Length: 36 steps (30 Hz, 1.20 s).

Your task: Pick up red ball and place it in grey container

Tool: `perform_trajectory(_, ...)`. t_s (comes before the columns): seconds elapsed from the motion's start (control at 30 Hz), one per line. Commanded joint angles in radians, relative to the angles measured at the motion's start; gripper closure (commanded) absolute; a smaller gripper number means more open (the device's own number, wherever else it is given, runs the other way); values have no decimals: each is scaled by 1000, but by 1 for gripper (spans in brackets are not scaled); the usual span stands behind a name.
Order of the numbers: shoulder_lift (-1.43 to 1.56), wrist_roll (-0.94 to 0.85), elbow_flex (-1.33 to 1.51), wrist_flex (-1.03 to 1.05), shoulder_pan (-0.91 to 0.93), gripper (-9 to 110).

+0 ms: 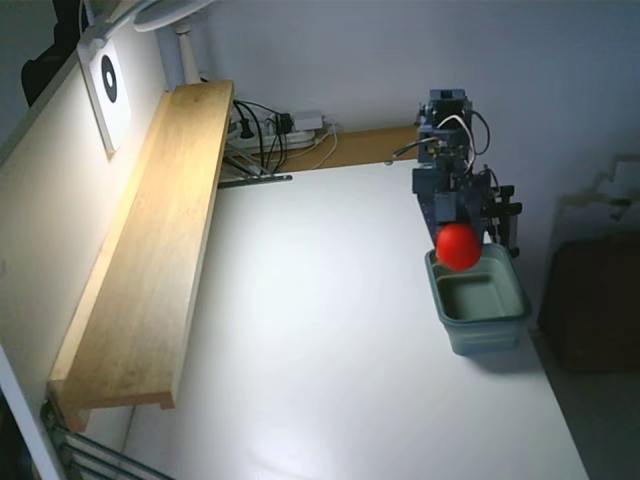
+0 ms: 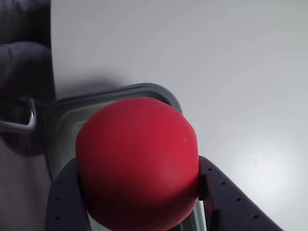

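The red ball is a smooth bright red sphere held in my gripper, which is shut on it. It hangs just above the far rim of the grey container, a grey-green rectangular tub at the right side of the white table. In the wrist view the red ball fills the middle, clamped between two dark fingers, with the grey container's rim right behind and below it. The tub's inside looks empty.
A long wooden shelf board runs along the left side. Cables and a power strip lie at the back. A brown box stands off the table's right edge. The white table spreads left of the tub.
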Motion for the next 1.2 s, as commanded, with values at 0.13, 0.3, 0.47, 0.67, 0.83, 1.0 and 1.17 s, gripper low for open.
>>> perform_trajectory(0.13, 72, 2, 2, -14, -41, 78)
perform_trajectory(0.3, 72, 2, 2, -14, -41, 78)
perform_trajectory(0.47, 72, 2, 2, -14, -41, 63)
perform_trajectory(0.67, 72, 2, 2, -14, -41, 63)
perform_trajectory(0.83, 72, 2, 2, -14, -41, 63)
perform_trajectory(1.0, 72, 2, 2, -14, -41, 63)
perform_trajectory(1.17, 78, 2, 6, -12, -28, 64)
